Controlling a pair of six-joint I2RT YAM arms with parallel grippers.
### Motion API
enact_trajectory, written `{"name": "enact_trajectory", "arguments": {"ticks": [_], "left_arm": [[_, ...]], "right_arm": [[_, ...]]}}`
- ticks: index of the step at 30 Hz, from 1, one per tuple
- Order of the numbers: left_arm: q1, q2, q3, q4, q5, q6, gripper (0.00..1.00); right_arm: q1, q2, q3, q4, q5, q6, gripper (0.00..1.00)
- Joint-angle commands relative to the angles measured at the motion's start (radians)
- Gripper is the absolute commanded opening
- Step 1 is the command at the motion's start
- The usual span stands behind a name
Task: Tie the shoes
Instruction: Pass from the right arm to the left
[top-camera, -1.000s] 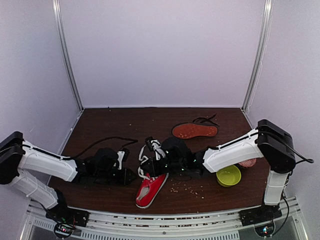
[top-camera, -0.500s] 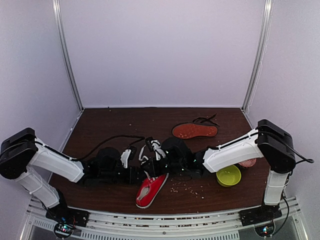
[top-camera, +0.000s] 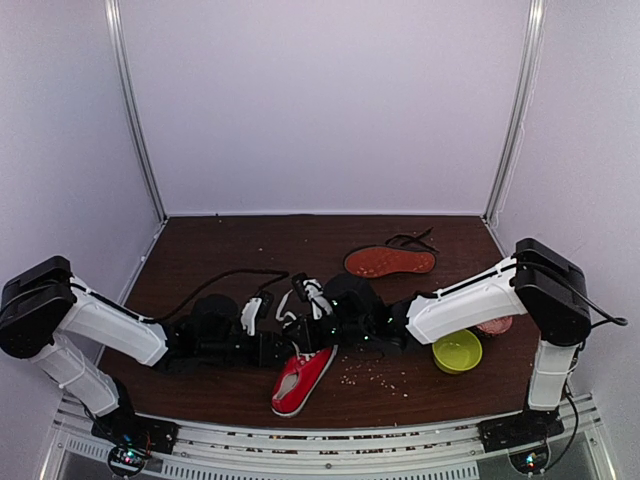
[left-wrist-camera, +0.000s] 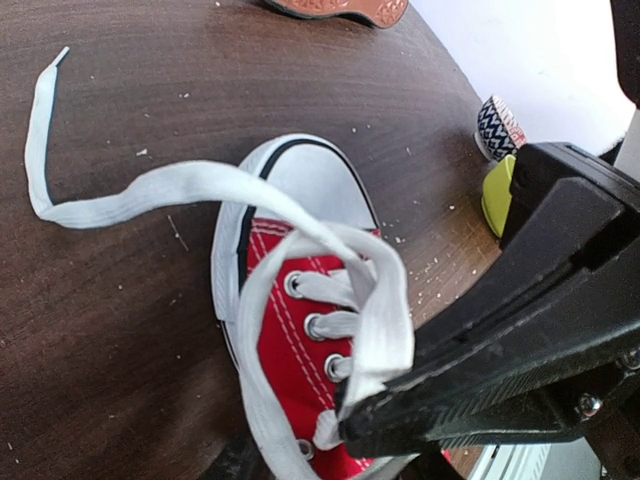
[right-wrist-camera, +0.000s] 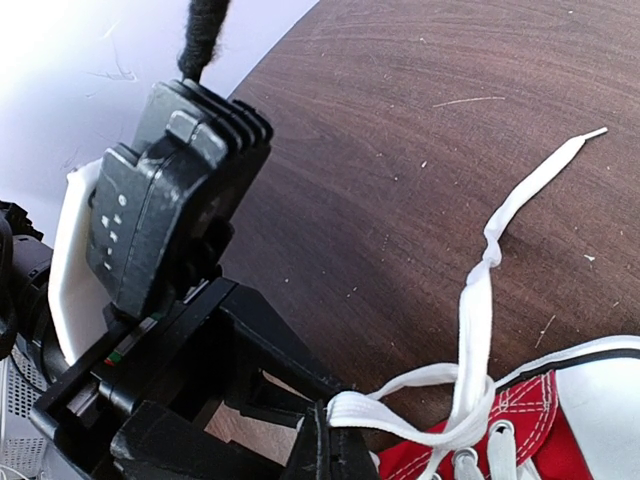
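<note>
Two grippers meet in the top view: left gripper (top-camera: 278, 350) and right gripper (top-camera: 305, 340) sit tip to tip over the red sneaker (top-camera: 300, 382), with the black shoe (top-camera: 390, 262) well beyond them. In the left wrist view, the right gripper's fingers (left-wrist-camera: 450, 400) pinch the white lace (left-wrist-camera: 200, 185) beside the eyelets. The right wrist view shows the same pinch; I cannot tell how the left gripper's jaws stand.

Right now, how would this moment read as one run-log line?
phase: tying red sneaker | right gripper: shut on white lace | left gripper: beside sneaker, state unclear | bow: not yet tied | black shoe: untouched
</note>
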Motion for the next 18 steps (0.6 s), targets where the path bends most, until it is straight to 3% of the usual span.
{"name": "enact_trajectory", "arguments": {"ticks": [1, 6, 18], "left_arm": [[0.007, 0.019, 0.017, 0.036, -0.029, 0.011, 0.38], [0.007, 0.031, 0.035, 0.037, -0.039, 0.024, 0.3], [0.01, 0.053, 0.057, 0.075, -0.038, 0.046, 0.25]], "right_arm": [[-0.004, -0.026, -0.013, 0.0, -0.005, -0.008, 0.0], [-0.005, -0.025, -0.016, 0.002, -0.008, -0.005, 0.0], [-0.005, -0.031, -0.021, 0.001, -0.01, -0.003, 0.0]]}}
